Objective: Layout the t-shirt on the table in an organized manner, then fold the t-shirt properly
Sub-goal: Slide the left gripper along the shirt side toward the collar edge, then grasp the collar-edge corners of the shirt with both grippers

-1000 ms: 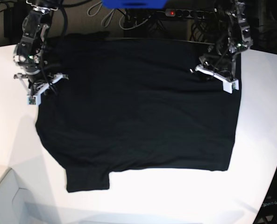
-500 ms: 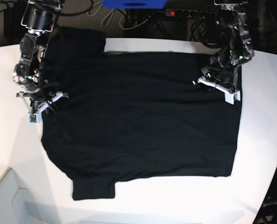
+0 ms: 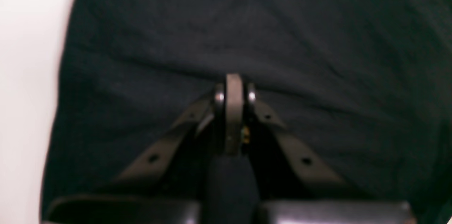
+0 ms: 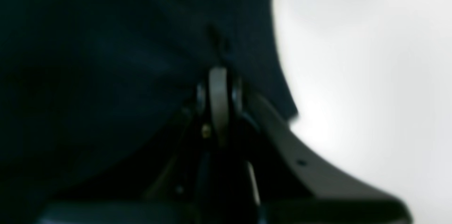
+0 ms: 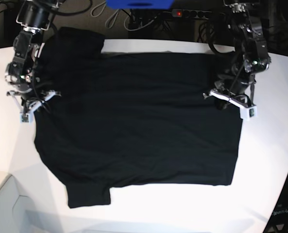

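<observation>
The black t-shirt (image 5: 139, 116) lies spread flat on the white table (image 5: 182, 208), one sleeve at the front left and one at the back left. Above the shirt's right edge, my left gripper (image 5: 229, 102) is shut on nothing. In the left wrist view the jaws of the left gripper (image 3: 233, 82) meet empty above the t-shirt (image 3: 282, 33), which lies below them. At the shirt's left edge, my right gripper (image 5: 33, 104) is shut on the cloth. The blurred right wrist view shows the right gripper (image 4: 218, 75) closed on the t-shirt (image 4: 106, 58), bare table (image 4: 370, 58) beside it.
Behind the table run cables, a power strip (image 5: 187, 13) with a red light, and a blue object (image 5: 139, 4). A pale box corner (image 5: 8, 204) sits at the front left. The table's curved edge (image 5: 285, 184) falls away at the right.
The shirt has moved toward the front of the table and slightly left in the base view. The back sleeve still reaches past the table's back edge.
</observation>
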Controlling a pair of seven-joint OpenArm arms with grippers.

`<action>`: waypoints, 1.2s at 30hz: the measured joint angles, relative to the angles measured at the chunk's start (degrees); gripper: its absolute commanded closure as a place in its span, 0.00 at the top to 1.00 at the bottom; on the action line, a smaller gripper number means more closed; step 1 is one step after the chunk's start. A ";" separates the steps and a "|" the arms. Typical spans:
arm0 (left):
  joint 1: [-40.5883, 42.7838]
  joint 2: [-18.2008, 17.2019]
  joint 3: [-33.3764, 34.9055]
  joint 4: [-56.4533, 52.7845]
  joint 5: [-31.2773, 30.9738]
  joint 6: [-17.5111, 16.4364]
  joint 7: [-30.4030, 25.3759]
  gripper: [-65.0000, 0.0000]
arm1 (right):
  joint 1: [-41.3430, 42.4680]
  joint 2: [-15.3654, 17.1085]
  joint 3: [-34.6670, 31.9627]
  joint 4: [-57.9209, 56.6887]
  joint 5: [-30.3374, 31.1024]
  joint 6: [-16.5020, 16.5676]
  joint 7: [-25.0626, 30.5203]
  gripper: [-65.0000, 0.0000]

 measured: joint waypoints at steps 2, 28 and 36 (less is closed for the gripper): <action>3.10 0.02 0.00 2.21 -0.04 0.00 0.35 0.00 | -2.47 -0.61 0.48 3.89 -0.61 -0.72 -0.52 0.00; 1.99 -5.81 -3.87 -9.22 0.09 -0.33 0.33 0.00 | -12.35 -2.08 0.17 8.87 0.92 -0.46 1.84 0.00; 2.01 -5.92 -4.90 -5.46 -0.02 -0.13 0.79 0.00 | -14.29 -4.85 2.27 12.17 0.42 -0.63 0.31 0.00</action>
